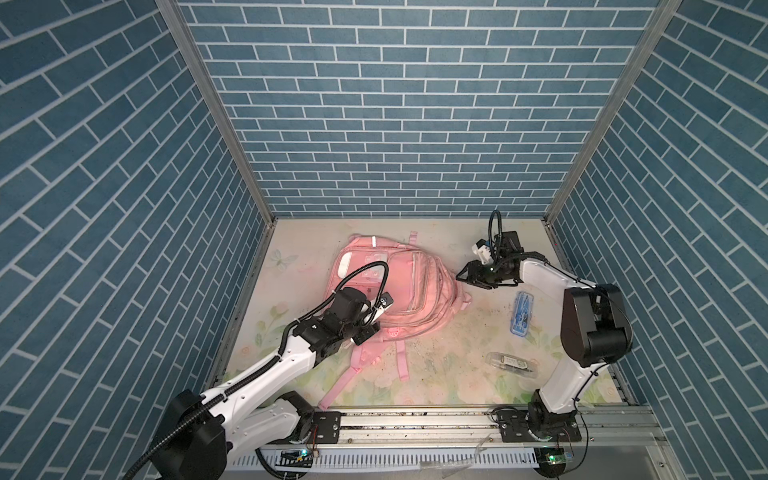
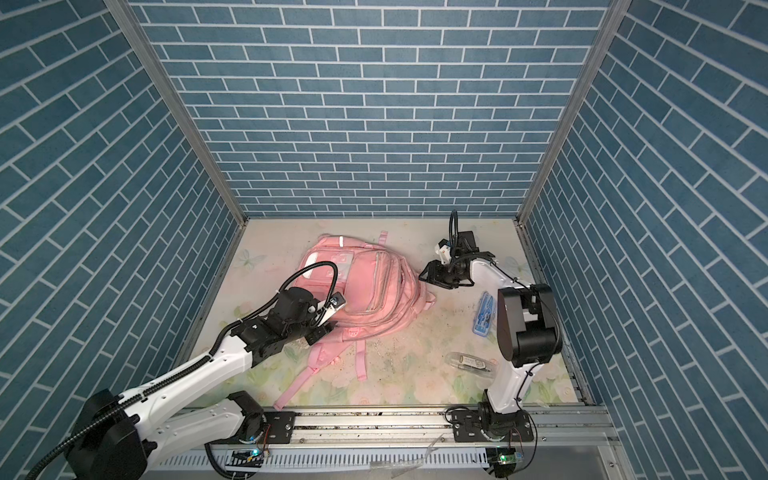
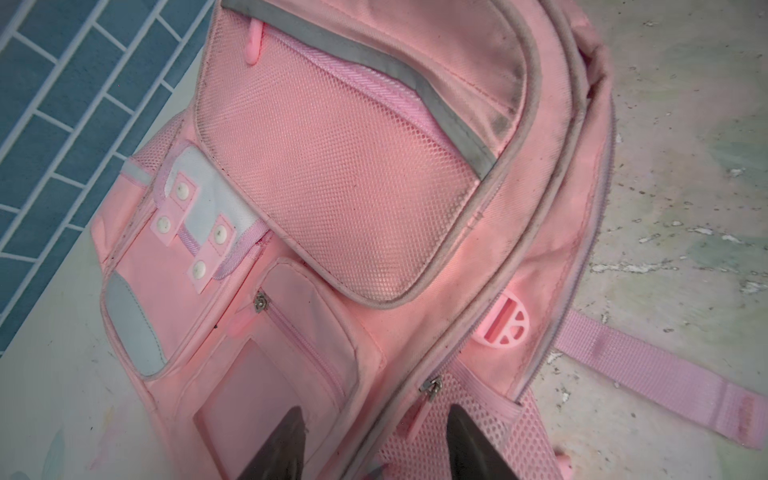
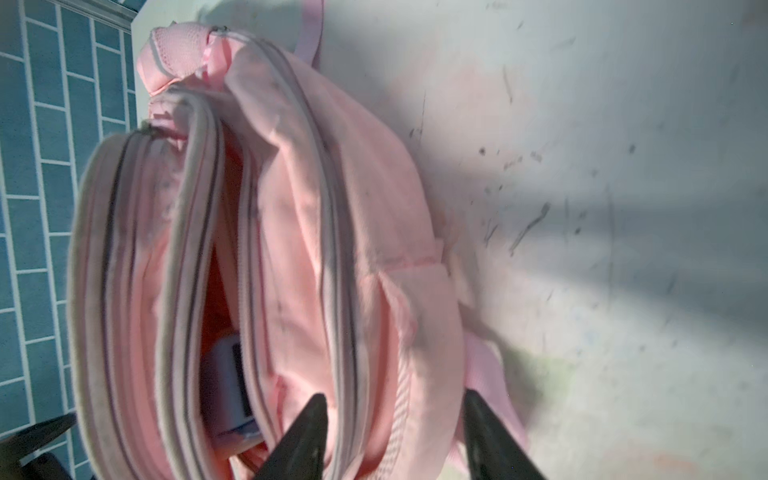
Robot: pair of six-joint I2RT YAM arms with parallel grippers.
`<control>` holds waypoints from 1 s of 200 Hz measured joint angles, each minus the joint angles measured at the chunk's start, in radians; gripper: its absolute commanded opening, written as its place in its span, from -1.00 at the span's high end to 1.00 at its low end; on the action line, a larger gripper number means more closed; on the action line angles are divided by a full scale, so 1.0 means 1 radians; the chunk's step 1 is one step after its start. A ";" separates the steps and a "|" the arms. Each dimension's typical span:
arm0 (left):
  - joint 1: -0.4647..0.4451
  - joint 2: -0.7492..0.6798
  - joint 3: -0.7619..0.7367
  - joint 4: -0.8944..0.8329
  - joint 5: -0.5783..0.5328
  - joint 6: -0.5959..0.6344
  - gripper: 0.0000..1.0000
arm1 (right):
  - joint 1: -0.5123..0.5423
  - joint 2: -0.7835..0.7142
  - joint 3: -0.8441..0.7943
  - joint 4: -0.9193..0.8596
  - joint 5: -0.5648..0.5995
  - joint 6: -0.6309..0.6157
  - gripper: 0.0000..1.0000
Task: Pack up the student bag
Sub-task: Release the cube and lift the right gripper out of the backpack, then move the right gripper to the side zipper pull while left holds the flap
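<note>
Blue brick-print walls (image 1: 374,124) on three sides, pale floral counter (image 1: 436,332) underneath, scuffed and speckled. On it, left of centre and lying front up: the student bag (image 1: 411,286), with straps (image 1: 401,361) trailing toward the near edge. At the bag's near-left edge, the left end effector (image 1: 359,337), fingers part open over a zip pull (image 3: 430,384), clamped on nothing visible. Just beside the opposite edge, the right end effector (image 1: 468,280), likewise part open and empty, aimed at a gaping compartment with a pale boxy item (image 4: 226,386) tucked inside. Well apart on the right: a blue case (image 1: 523,312) and a clear tube (image 1: 511,364), presumably yet to go in.

Risks, as judged: a soft, unsupported opening, likely to sag shut ahead of the next item and leave it jammed against the piping or dropped outside. Could drag the whole bag across the counter on a snagged fingertip, given no firm hold anywhere. Could also catch a loose strap. Slippery-looking tube, prone to rolling away under a poor pinch.

Hard to make out: right wrist view smeared, so no reading of the tucked item's identity or depth. Cannot tell contact between left fingertips and fabric. Bag's near-left edge masked by the arm in both top views. Contents of tube and case too small to name
</note>
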 measured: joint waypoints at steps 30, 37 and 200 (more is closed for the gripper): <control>0.018 -0.003 -0.004 0.007 -0.022 0.006 -0.20 | 0.092 -0.101 -0.137 0.038 0.003 0.075 -0.42; 0.020 -0.005 -0.005 0.007 -0.024 0.008 -0.21 | 0.114 -0.106 -0.153 0.047 0.006 0.088 -0.43; 0.024 0.034 -0.018 -0.027 0.066 0.052 -0.22 | 0.050 0.173 0.137 -0.100 0.109 -0.136 1.00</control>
